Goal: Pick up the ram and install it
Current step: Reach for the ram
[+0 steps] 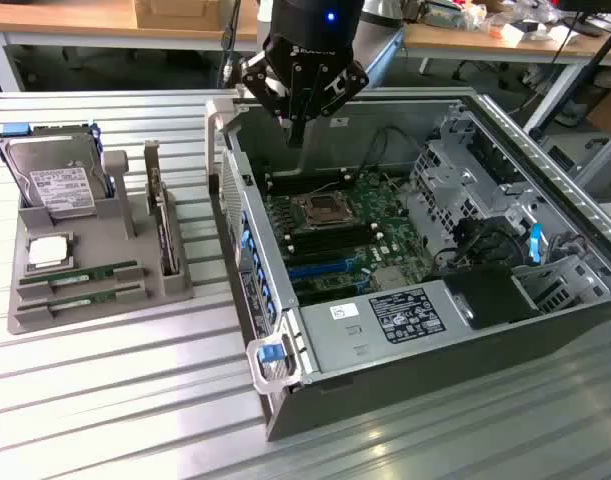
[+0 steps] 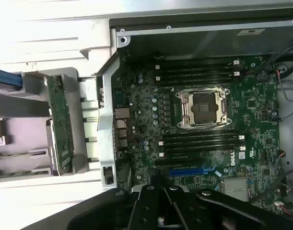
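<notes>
So, gripper [image 1: 296,130]: fingers pinched together, empty, hung above the computer case [image 1: 435,375].
Ram [image 1: 80,273]: lay in the grey tray [image 1: 45,316] (one of two), well apart.
Tip: grip its long edges squarely.

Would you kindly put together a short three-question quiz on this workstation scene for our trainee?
1. True or false: the black gripper hangs over the open grey computer case.
2. How many thin green memory sticks lie in the grey holder tray?
3. Multiple choice: the silver hard drive stands A) in the tray, B) inside the case, C) in the gripper.
Key: 1 true; 2 two; 3 A.
</notes>
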{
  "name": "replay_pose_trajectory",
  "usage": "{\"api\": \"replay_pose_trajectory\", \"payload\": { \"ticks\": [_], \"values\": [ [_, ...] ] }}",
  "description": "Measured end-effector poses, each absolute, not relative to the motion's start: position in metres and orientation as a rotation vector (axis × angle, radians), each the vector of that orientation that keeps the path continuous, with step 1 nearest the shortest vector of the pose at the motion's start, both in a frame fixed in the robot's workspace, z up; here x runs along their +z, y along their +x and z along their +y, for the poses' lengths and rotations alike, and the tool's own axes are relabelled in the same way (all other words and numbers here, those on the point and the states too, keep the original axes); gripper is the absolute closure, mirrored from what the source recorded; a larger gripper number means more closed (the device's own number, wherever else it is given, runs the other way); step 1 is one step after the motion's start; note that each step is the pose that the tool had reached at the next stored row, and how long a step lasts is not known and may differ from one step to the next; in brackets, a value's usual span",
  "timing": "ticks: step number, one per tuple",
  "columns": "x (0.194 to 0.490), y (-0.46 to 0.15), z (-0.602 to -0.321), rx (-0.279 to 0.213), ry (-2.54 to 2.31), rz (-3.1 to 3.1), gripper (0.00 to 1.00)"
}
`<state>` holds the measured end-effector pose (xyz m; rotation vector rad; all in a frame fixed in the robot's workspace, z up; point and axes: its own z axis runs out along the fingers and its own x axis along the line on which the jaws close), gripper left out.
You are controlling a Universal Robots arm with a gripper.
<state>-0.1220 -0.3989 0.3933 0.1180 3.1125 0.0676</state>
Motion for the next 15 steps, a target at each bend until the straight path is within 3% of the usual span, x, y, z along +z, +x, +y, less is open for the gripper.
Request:
{"api": "replay_pose_trajectory", "payload": {
  "ticks": [15],
  "values": [
    [0.393, -0.16, -0.399, 0.068, 0.118, 3.112, 0.89]
  ]
}}
